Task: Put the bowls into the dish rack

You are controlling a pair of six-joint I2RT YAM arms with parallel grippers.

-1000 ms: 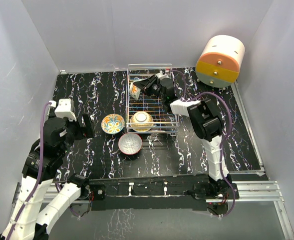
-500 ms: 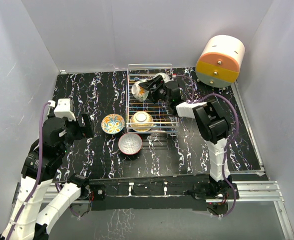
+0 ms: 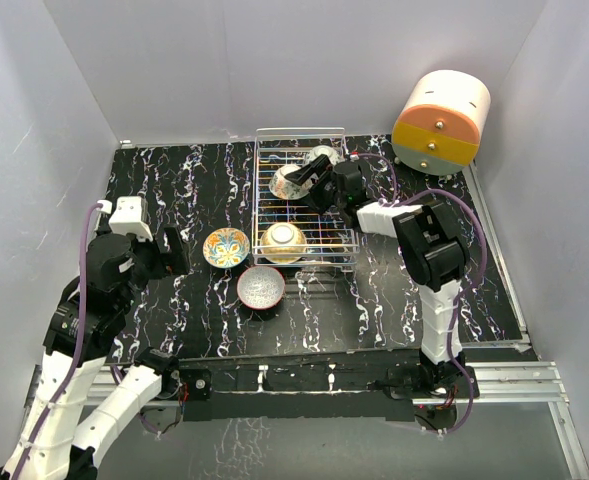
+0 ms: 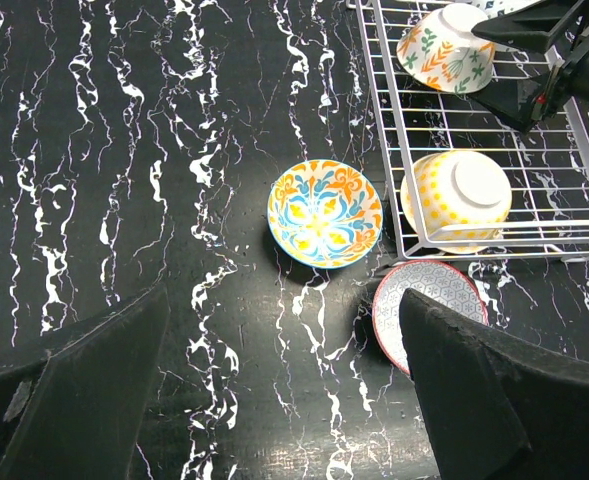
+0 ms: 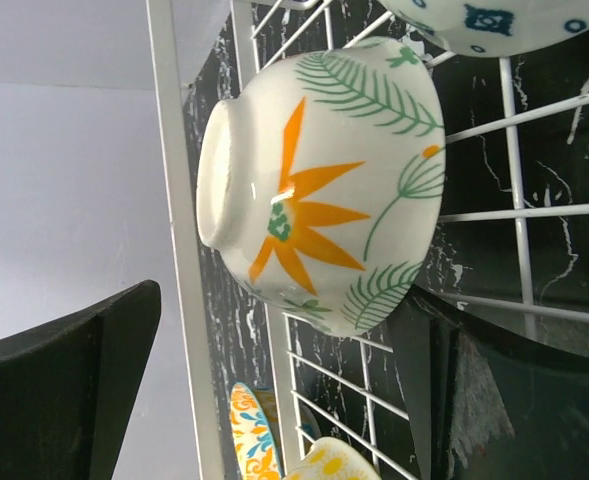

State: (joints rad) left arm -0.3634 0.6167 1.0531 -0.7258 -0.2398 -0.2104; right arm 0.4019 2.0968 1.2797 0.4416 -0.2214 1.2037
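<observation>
The dish rack stands at the back middle of the table. Inside it an orange-floral bowl lies mouth-down and tilted, a yellow-dotted bowl sits upside down at the front, and a blue-patterned bowl rests at the back. My right gripper is open just right of the floral bowl, fingers apart on either side and off it. A yellow-teal bowl sits on the table left of the rack, and a red-rimmed bowl in front of its front left corner. My left gripper hangs open and empty, left of them.
An orange-and-cream cylindrical cabinet stands at the back right. White walls close in on three sides. The rack's left rim runs close beside the yellow-teal bowl, and its front rim close to the red-rimmed bowl.
My right gripper has opened and let go of the floral bowl, which has tipped mouth-down in the rack. The gripper has drawn back to the right. The left arm has not moved.
</observation>
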